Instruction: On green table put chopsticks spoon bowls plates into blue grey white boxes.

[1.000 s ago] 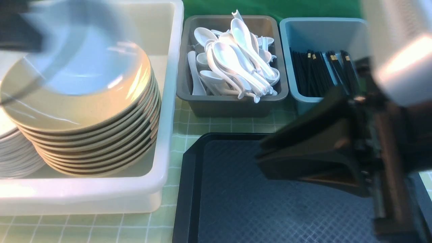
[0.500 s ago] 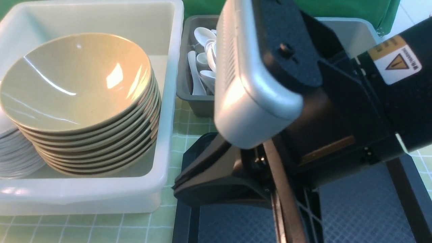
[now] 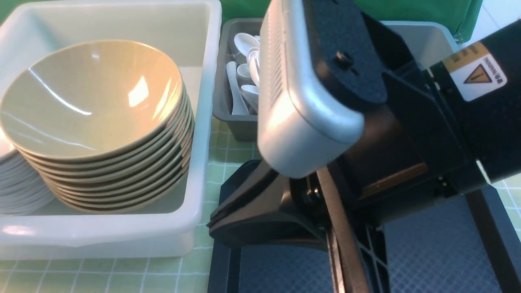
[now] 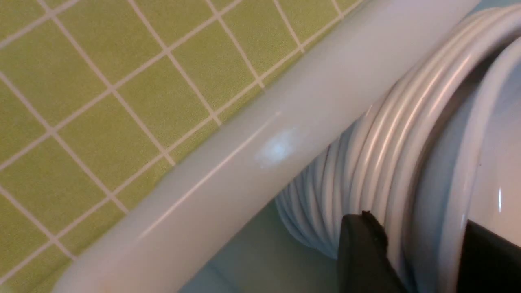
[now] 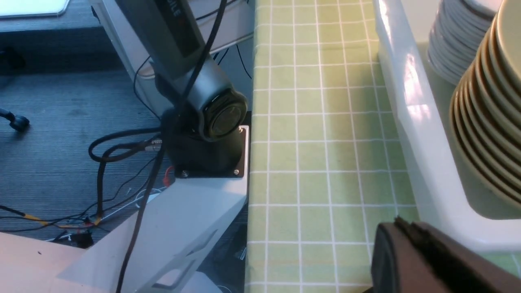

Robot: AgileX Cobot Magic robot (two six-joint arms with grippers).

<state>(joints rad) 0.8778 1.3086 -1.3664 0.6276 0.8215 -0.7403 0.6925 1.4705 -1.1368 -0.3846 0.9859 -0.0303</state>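
Observation:
A stack of tan bowls (image 3: 89, 97) and a stack of white plates (image 3: 16, 191) stand in the white box (image 3: 122, 240) on the green table (image 3: 122, 276). In the left wrist view my left gripper (image 4: 423, 240) is open, its fingers astride the rim of the top plate (image 4: 447, 183), just inside the box wall (image 4: 264, 134). My right gripper (image 3: 212, 228) is shut and empty, pointing left over the black tray's left edge. Spoons (image 3: 244, 44) lie in the grey box (image 3: 240, 126). Only a corner of the blue box (image 3: 427, 40) shows. The chopsticks are hidden behind the right arm.
The black tray (image 3: 285, 268) lies in front of the grey box, under the right arm. That arm fills the right half of the front view. In the right wrist view the left arm's base (image 5: 207, 122) stands at the table's edge (image 5: 250, 183), with cables on the floor.
My right arm swung in from the right and now covers the grey and blue boxes. The blurred left arm over the bowls has left the front view. My right arm barely moved in the last half second.

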